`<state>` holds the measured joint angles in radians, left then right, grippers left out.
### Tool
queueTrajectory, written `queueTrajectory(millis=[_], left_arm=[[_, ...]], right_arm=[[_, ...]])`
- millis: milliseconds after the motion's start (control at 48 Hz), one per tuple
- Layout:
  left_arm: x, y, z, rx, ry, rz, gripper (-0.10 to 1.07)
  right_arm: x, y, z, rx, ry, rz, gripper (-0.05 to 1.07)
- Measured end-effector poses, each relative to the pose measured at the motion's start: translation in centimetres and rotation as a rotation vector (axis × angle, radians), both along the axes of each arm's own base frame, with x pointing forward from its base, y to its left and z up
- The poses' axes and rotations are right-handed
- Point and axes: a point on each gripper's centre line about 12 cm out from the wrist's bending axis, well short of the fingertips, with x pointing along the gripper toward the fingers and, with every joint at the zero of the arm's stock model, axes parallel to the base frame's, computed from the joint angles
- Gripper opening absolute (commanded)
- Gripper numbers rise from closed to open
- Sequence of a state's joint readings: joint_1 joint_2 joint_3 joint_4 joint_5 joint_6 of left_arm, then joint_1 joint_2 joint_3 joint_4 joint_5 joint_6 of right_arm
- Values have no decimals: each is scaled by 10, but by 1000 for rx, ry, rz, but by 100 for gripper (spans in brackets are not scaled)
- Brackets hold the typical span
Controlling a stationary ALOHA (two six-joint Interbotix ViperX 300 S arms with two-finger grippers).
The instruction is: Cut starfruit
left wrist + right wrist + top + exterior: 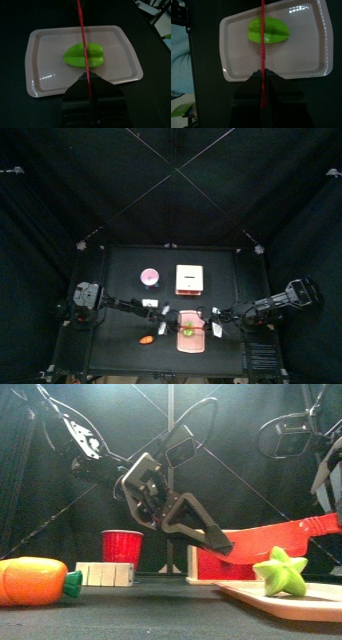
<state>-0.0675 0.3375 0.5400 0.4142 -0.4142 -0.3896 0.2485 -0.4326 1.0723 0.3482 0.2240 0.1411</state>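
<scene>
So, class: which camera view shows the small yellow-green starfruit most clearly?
The left wrist view: the small yellow-green starfruit sits large and central on the pale pink cutting board. The right wrist view shows it about as large, the front view side-on at the edge, the top view tiny.

the starfruit sits mid-board on the pink cutting board, bare tray all round it. the orange-red item lies well clear; cup and box stand behind.
</scene>
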Motion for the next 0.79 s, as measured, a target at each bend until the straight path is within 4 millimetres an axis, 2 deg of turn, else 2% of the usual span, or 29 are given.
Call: queueTrajectory(millis=[792], left_arm=[[3,0,-5,1,8,0,22]], right_arm=[[2,2,-15,5,44,-15,35]])
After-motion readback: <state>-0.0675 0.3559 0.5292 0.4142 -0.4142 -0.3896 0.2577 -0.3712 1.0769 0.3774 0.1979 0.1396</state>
